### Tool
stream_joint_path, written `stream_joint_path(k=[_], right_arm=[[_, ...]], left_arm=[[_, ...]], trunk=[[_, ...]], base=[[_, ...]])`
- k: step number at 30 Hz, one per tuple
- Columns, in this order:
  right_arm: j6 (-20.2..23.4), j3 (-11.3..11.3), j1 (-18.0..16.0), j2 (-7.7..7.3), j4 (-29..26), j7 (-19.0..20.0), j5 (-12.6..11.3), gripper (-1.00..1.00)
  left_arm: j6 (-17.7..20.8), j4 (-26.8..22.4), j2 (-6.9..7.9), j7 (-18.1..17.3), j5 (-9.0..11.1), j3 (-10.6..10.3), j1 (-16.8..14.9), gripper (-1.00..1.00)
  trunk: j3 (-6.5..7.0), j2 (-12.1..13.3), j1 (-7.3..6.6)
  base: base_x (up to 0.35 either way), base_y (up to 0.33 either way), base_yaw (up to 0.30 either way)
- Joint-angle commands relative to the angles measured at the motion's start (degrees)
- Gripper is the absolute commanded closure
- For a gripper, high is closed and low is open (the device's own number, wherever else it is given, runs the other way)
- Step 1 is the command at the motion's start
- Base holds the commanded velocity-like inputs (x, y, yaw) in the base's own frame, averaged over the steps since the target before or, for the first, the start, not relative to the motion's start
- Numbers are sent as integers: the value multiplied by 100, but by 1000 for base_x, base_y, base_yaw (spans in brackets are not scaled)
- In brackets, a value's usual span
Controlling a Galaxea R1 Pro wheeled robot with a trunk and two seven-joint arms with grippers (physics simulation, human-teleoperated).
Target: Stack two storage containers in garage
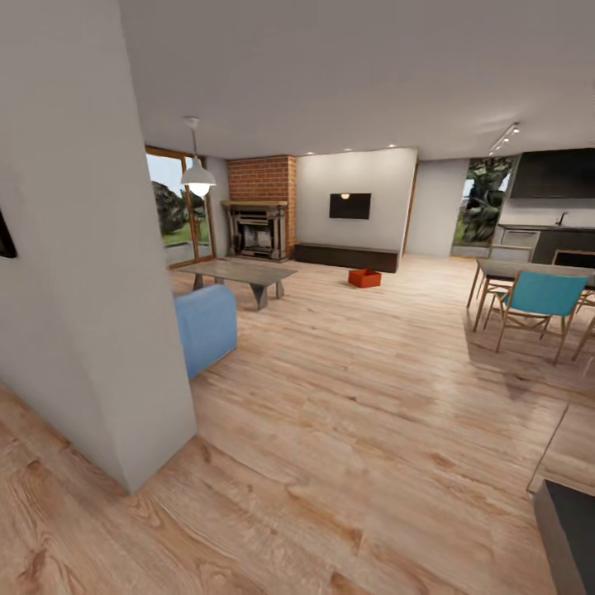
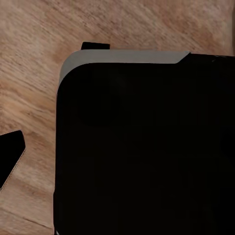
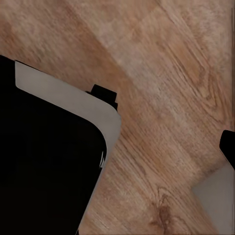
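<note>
Orange-red container (image 1: 364, 278) on plank floor (image 1: 347, 397) by bench (image 1: 347, 256) (far off).

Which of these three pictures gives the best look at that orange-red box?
The head view: the orange-red storage container sits far off on the wood floor before the dark bench. Both wrist views look down at floor planks and the robot's dark base instead.

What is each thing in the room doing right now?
Storage container: upright on the wood floor, open-topped, in front of the dark bench.
Pendant lamp: lit.
Wall TV: off, black screen.
Fireplace: no fire visible.
Blue chair: upright at the dining table.
</note>
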Motion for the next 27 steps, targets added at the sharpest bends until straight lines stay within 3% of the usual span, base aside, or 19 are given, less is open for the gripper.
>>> stream_joint_path(k=[1,22,27], right_arm=[[-12,43,-1,-2,-1,24,-59,-100],[-16,49,-2,-11,-1,24,-41,-100],[-11,25,-3,-10,-1,24,-57,-100]], left_arm=[[-17,5,0,-17,43,7,-3,-100],[-17,5,-7,-17,43,10,-3,-100],[-17,5,-4,-17,43,9,-3,-100]], trunk=[[-6,-3,3],[-6,-3,3],[-6,-3,3]], base=[[314,0,-20],[312,0,-1],[311,0,-146]])
